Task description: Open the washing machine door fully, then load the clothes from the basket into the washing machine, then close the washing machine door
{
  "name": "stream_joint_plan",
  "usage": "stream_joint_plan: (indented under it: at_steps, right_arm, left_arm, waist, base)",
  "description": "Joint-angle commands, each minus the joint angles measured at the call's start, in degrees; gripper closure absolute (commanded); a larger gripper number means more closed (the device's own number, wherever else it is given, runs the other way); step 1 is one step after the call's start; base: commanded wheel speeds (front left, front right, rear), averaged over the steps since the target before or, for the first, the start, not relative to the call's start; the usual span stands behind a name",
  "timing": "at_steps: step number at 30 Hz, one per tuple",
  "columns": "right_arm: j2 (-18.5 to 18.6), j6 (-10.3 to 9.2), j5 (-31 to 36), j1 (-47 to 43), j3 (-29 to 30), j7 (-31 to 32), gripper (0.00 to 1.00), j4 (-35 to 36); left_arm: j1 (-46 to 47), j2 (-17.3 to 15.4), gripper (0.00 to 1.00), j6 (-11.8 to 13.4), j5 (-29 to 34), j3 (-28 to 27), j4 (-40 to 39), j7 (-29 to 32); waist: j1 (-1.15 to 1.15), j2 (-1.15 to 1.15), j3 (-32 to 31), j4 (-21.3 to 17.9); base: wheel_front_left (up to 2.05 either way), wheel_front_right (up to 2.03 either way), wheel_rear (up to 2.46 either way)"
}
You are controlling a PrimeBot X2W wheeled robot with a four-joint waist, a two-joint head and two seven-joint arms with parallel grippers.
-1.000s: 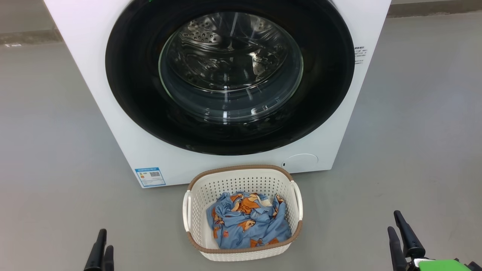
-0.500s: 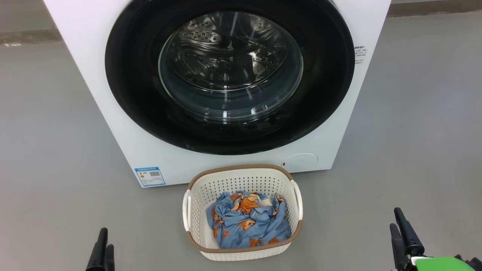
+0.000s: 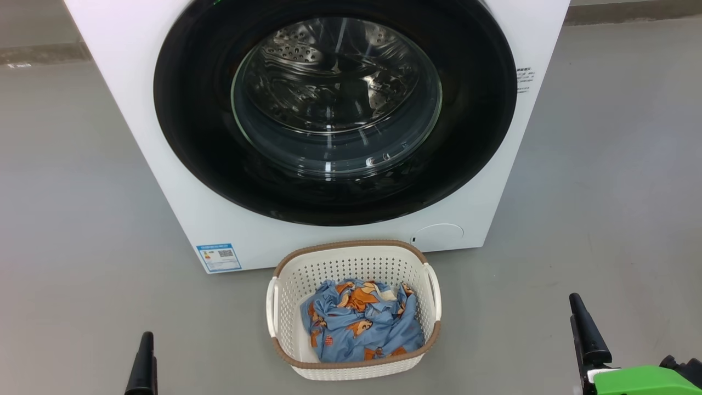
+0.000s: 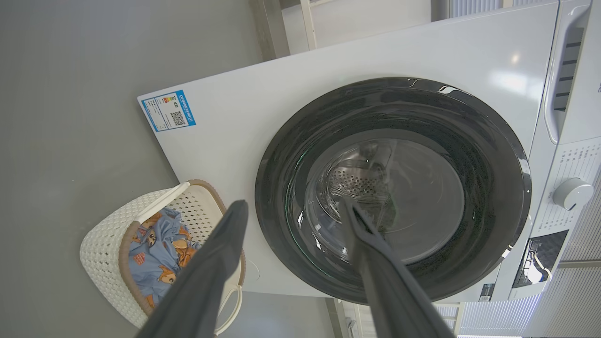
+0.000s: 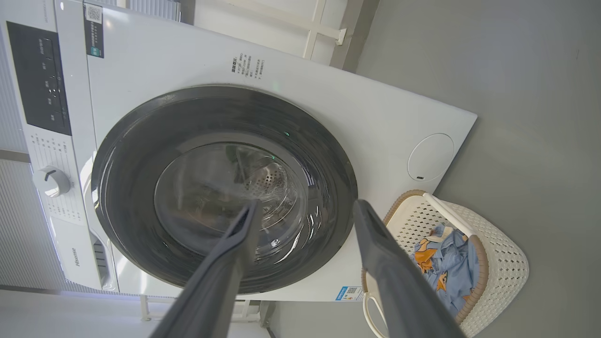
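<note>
**A:** Where are the clothes?

**B:** The clothes (image 3: 362,323) lie crumpled in the basket (image 3: 351,258). It stands on the floor (image 3: 82,219), just in front of the bottom front edge of the washing machine (image 3: 137,109).

**A:** And the washing machine door (image 3: 192,153)?

**B:** It looks shut flat against the front, though its latch is hard to make out. The steel drum shows through the glass.

**A:** The arms?

**B:** The left end effector (image 4: 292,203) has its fingers spread wide, with nothing between them. The right end effector (image 5: 306,203) is likewise spread and empty. They sit well apart from the basket, one on each side.
</note>
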State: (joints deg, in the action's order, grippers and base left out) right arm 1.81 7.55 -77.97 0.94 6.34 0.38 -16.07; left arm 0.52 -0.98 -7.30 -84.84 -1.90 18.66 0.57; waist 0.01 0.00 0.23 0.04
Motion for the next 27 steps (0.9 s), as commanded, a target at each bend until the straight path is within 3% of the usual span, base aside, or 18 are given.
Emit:
stream_joint_plan:
  at_steps: [1, 27]
  right_arm:
    - [0.6, -0.02, 2.5, 1.3, -0.7, -0.8, 0.0, 2.2]
    - [1.6, -0.03, 26.7, 1.6, -3.3, -4.9, 0.0, 4.6]
  left_arm:
    - [1.4, -0.9, 0.0, -0.1, 1.7, -0.6, -1.2, -0.7]
    - [1.6, -1.0, 0.0, -0.1, 23.2, -3.1, -0.7, -5.0]
  waist:
    - [0.0, 0.0, 0.0, 0.0]
    - [0.0, 0.0, 0.3, 0.0]
  base:
    - [0.0, 0.0, 0.0]
    - [0.0, 0.0, 0.0]
